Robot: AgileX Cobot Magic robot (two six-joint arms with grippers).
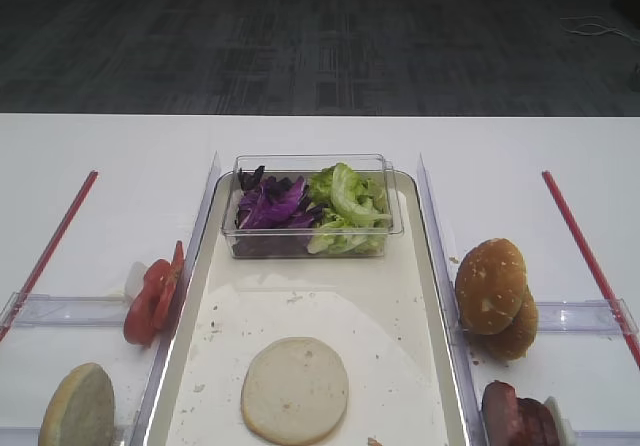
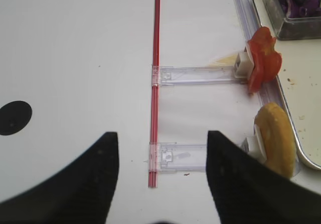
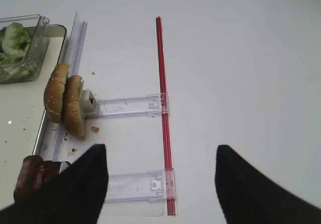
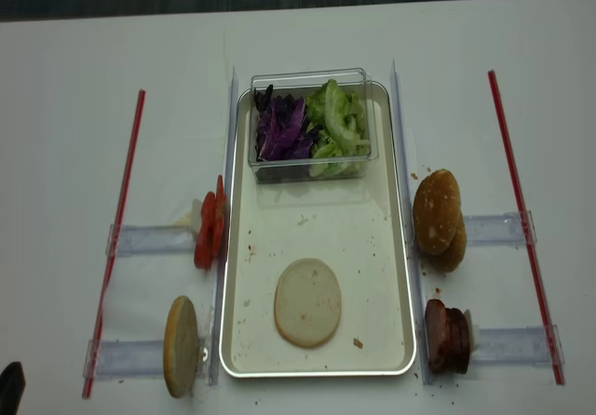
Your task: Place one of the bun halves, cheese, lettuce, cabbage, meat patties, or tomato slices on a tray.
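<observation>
From left: a bun half (image 4: 182, 345) on edge and tomato slices (image 4: 209, 229) in side racks; left gripper (image 2: 163, 153) part open, empty; tray (image 4: 391, 247) holding one bun half (image 4: 307, 301) cut face up, plus a tub of cabbage (image 4: 279, 128) and lettuce (image 4: 337, 122); meat patties (image 4: 447, 336); right gripper (image 3: 161, 171) part open, empty. Probably best: grasp a tomato slice by its edges and lower it flat

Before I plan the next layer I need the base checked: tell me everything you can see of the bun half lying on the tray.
The bun half is a round, flat disc lying pale cream cut face up, thin tan crust edging it. It rests on the tray, near the front end, roughly centred between the side rims and touching neither. Crumbs lie around it. No gripper touches it.
</observation>
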